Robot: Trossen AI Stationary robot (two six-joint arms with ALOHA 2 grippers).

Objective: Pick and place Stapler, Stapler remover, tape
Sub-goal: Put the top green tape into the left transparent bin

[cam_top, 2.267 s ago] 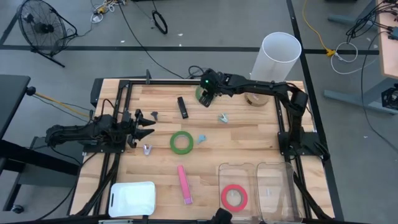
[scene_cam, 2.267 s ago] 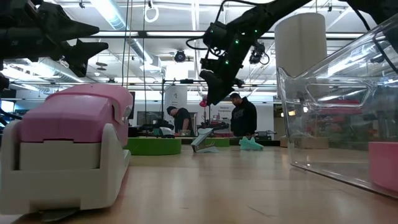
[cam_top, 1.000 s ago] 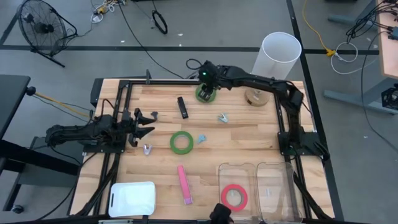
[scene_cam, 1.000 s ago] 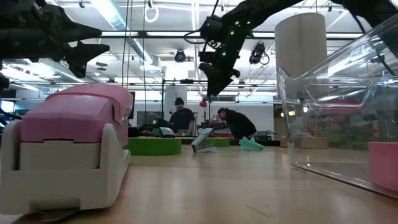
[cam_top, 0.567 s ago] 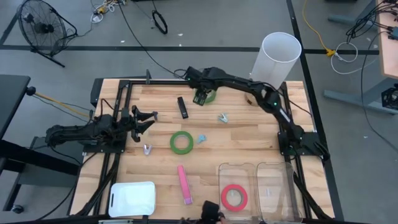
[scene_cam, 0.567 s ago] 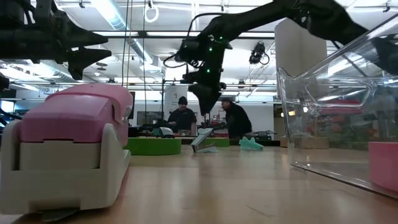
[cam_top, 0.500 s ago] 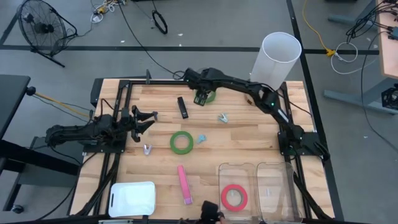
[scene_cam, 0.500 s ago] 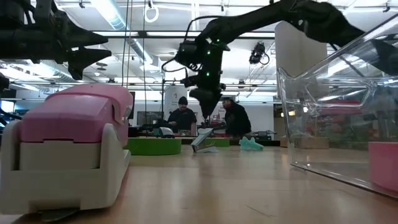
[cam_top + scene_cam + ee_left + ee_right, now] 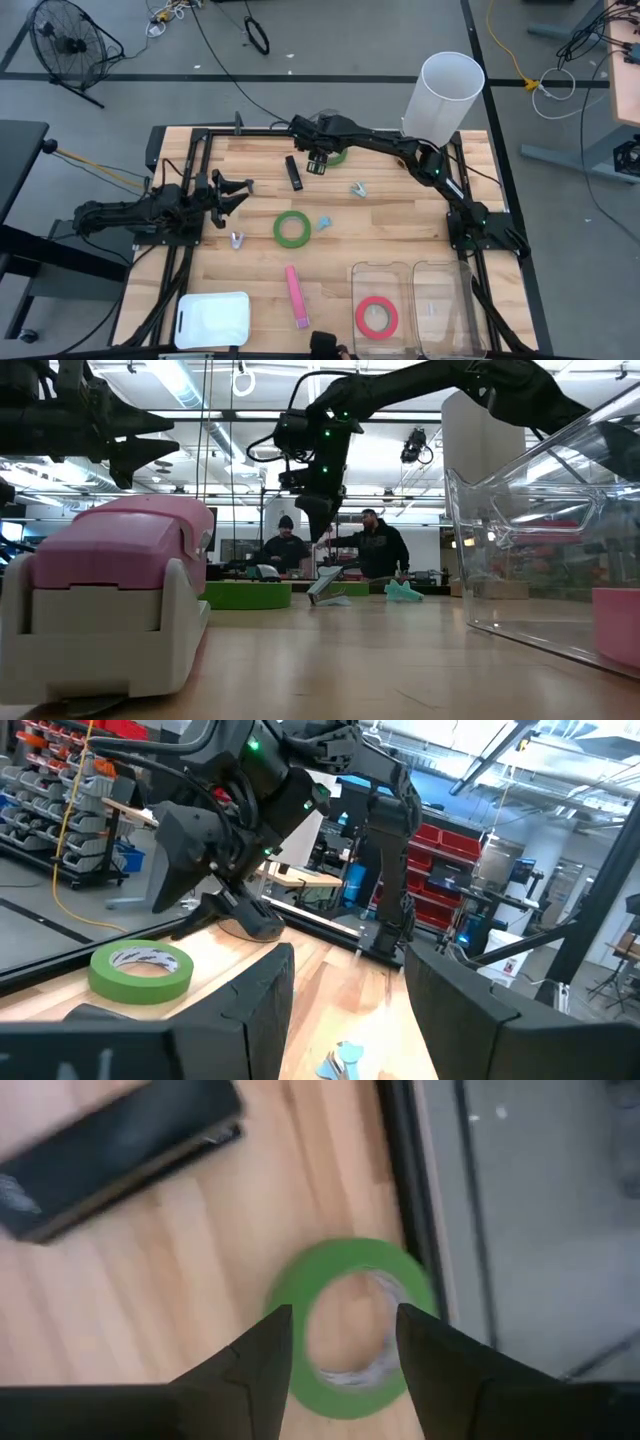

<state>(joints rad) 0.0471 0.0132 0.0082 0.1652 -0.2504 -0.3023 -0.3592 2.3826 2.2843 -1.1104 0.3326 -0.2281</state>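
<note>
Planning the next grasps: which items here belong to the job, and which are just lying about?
Job: green tape rolls and, red tape, black stapler, pink stapler, stapler removers and.

Lying about: white cylinder, white lid.

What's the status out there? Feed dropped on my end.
Right gripper open, above the far green tape, not gripping. Left gripper open, waiting at the table's left edge. Black stapler lies beside that tape, clear of it.

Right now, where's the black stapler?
High view: the black stapler lies at the table's far edge, left of centre, just left of the right gripper.
</note>
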